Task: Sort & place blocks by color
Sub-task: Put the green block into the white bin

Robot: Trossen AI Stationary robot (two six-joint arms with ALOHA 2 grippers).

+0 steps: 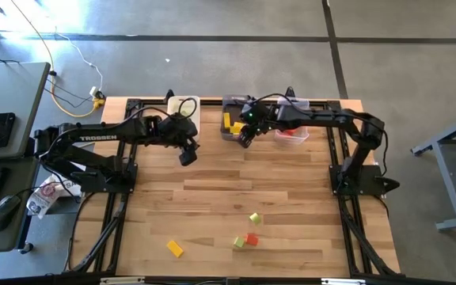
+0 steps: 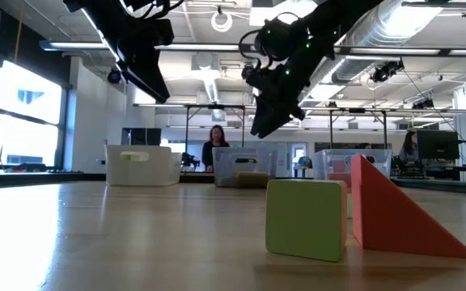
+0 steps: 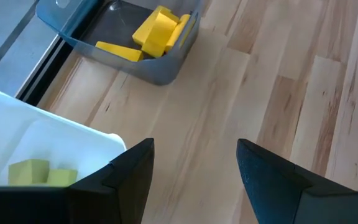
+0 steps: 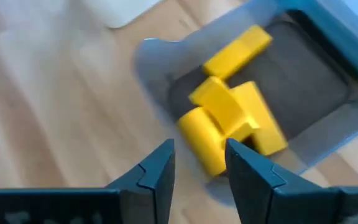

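Yellow blocks (image 4: 235,112) lie in the dark grey bin (image 1: 234,120), and light green blocks (image 3: 39,173) in the white bin (image 1: 185,111). Red blocks (image 1: 293,133) show in the clear bin. On the near part of the table rest a yellow block (image 1: 175,248), two green blocks (image 1: 254,217) (image 1: 239,243) and a red one (image 1: 251,238). My right gripper (image 4: 199,158) is open and empty, raised over the grey bin's near edge; a yellow cylinder (image 4: 202,142) shows beyond its gap. My left gripper (image 3: 194,162) is open and empty, hovering just near of the white bin.
The three bins stand side by side along the table's far edge. In the low view a green block (image 2: 306,218) and a red wedge (image 2: 395,214) sit close to the camera. A person (image 2: 215,147) is in the room behind. Bare wood lies mid-table.
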